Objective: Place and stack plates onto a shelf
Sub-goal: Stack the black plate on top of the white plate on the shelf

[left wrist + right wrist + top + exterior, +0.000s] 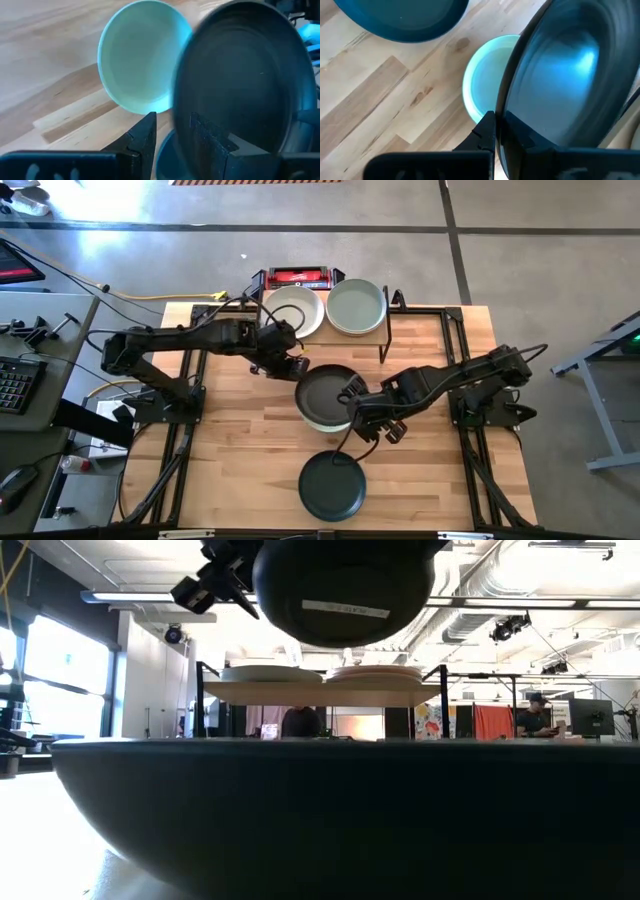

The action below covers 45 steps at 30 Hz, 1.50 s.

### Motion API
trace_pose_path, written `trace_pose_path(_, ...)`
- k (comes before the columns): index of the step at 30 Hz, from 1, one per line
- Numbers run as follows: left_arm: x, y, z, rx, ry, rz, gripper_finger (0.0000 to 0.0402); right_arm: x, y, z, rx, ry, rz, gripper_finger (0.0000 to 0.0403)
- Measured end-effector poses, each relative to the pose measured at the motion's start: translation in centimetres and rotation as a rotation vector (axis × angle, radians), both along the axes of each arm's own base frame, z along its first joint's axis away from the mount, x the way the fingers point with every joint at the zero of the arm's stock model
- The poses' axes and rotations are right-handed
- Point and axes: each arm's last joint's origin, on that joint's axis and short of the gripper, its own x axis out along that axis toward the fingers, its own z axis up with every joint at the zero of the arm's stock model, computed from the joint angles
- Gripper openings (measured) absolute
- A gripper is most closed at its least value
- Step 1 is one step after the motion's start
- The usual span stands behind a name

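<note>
A black plate (322,388) is lifted between my two grippers, above a pale plate (326,420) lying on the table. My right gripper (502,122) is shut on its rim from the table's right. My left gripper (172,126) is open at the plate's far-left edge, one finger on each side of the rim. A second black plate (333,485) lies near the table's near edge and fills the bottom of the low view. The shelf (320,693) at the far edge carries white plates (293,310) and sage green plates (355,307). My right gripper pinches the black plate's rim (506,107) on its right side, one finger on each side, coming steeply down from the table's right. The plate is lifted clear, its underside (345,595) showing high above the table. My left gripper stands astride the rim (176,107); whether it touches, I cannot tell.
A red box (298,277) lies behind the shelf. Black frame rails (470,470) run along the table's sides. Bare wood is free at the near left (240,460). A person (533,712) stands in the room beyond the table.
</note>
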Motion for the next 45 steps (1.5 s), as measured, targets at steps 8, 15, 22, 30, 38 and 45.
trace_pose_path(8, 1.1, -0.3, -0.8, 0.0, -0.005, 0.0, 0.0108, 0.2, -0.6, 0.0, -0.007, 0.0, -0.017, 0.0)
trace_pose_path(15, 1.5, -0.3, -1.3, -0.017, 0.011, 0.012, 0.0107, 0.2, -0.7, 0.0, -0.034, -0.006, -0.015, 0.0)
trace_pose_path(22, 1.8, -0.3, -1.6, 0.003, 0.016, -0.014, 0.0071, 0.1, -0.7, 0.0, -0.043, 0.001, -0.017, 0.0)
trace_pose_path(30, 1.8, -0.2, -1.6, 0.026, 0.017, -0.031, 0.0009, 0.1, -0.7, 0.0, -0.041, 0.002, -0.015, 0.0)
trace_pose_path(38, 1.8, -0.2, -1.6, 0.062, 0.012, -0.044, 0.0003, 0.1, -0.7, 0.0, -0.044, -0.001, -0.016, 0.0)
trace_pose_path(45, 1.8, -0.2, -1.6, 0.074, 0.013, -0.041, 0.0002, 0.1, -0.7, 0.0, -0.046, -0.004, -0.023, 0.0013)
